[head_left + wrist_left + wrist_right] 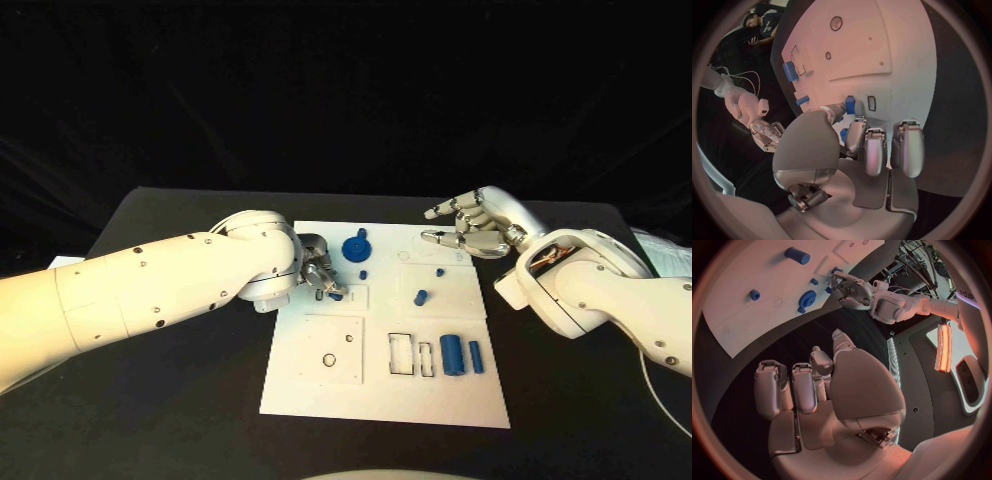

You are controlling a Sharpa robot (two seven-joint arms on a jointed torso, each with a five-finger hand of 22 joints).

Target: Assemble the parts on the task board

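The white task board (433, 395) lies in the middle of the black table. My left hand (315, 274) hovers over the board's far left part and pinches a small blue part (849, 105) between thumb and a finger, close to a small rectangular slot (871, 103). My right hand (470, 229) floats over the board's far right corner, fingers apart and holding nothing. A blue round disc part (356, 248) stands near the far edge, with a small peg (364, 273) and another peg (420, 296) nearby. Two blue cylinders (451, 354) lie at the near right.
Rectangular cut-outs (401, 354) sit beside the cylinders, and a square plate with a round hole (330, 359) is at the board's near left. Black table (173, 400) surrounds the board on all sides. In the right wrist view the left hand (851, 289) is over the board.
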